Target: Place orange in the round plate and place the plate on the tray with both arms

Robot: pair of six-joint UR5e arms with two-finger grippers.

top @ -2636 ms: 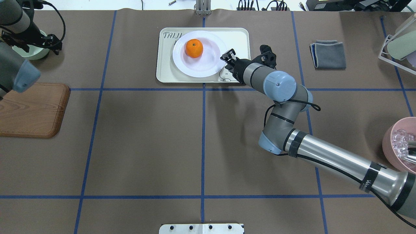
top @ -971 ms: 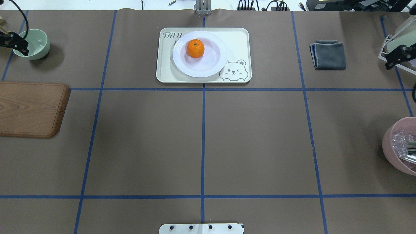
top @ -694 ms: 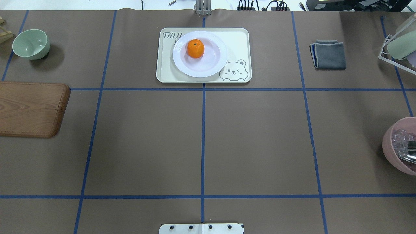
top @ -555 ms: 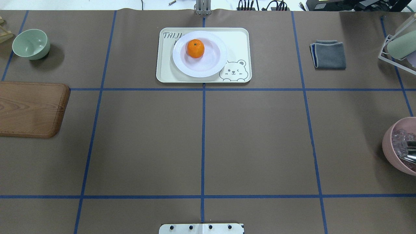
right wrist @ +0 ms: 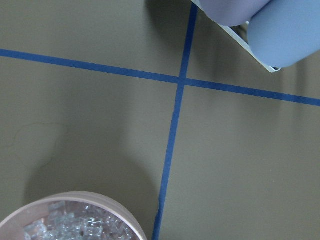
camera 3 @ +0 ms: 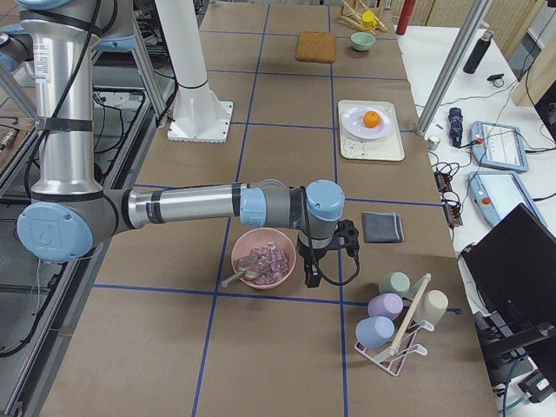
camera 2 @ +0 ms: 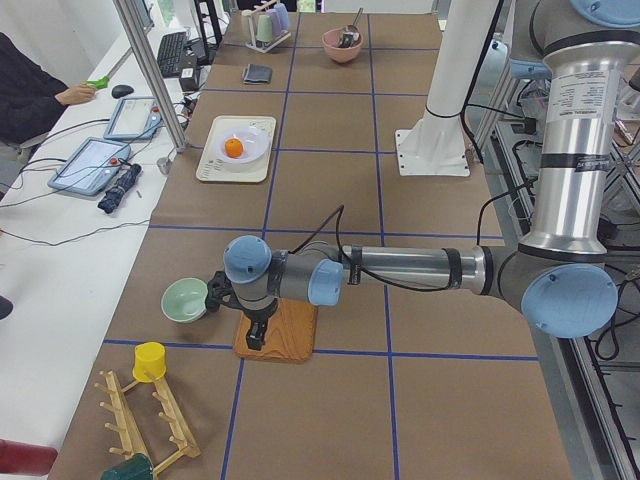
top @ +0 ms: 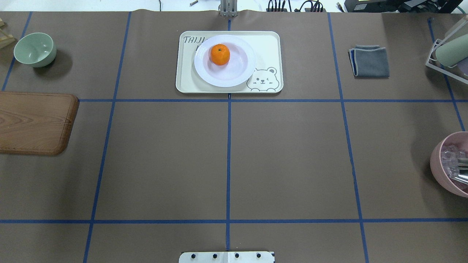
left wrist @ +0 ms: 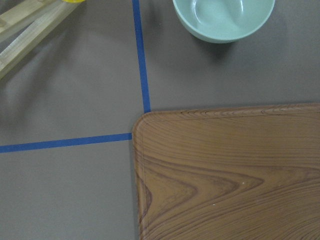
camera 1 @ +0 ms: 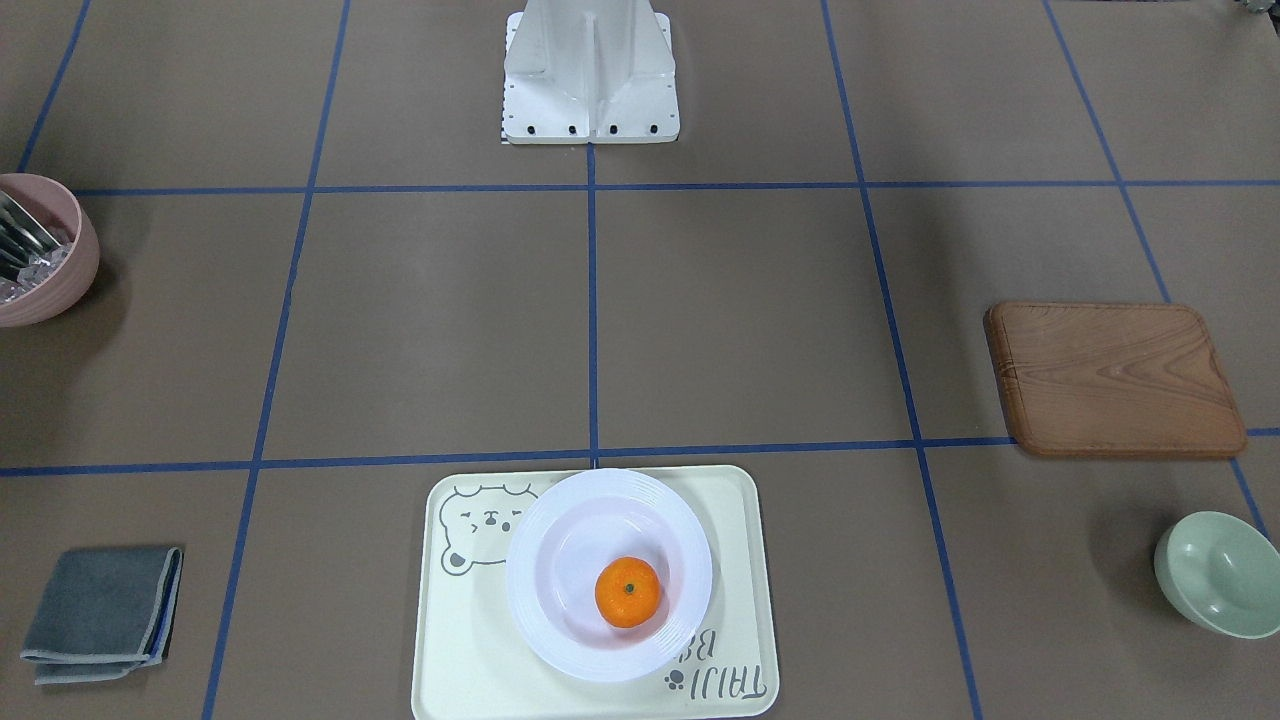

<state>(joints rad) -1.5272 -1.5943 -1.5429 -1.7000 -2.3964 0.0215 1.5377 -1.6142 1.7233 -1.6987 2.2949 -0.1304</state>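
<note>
The orange (top: 219, 54) sits inside the round plate (top: 239, 73), a little off its centre. The plate rests on the cream tray (top: 268, 47) at the far middle of the table, partly covering the tray's lettering. The front-facing view shows the same: the orange (camera 1: 627, 592) in the plate (camera 1: 560, 560) on the tray (camera 1: 460, 640). My left gripper (camera 2: 257, 338) points down over the wooden board, far from the tray. My right gripper (camera 3: 311, 278) hangs beside the pink bowl. Both show only in the side views, and both are open.
A wooden board (top: 33, 122) and a pale green bowl (top: 35, 49) lie at the left. A pink bowl (top: 451, 164) of ice, a folded grey cloth (top: 370, 61) and a cup rack (top: 448, 54) are at the right. A person's arm (camera 2: 30, 95) rests on the side desk.
The right gripper, earlier at the plate's rim on the tray, has drawn back out of the overhead view, as has the left arm. Orange, plate and tray have stayed put.
</note>
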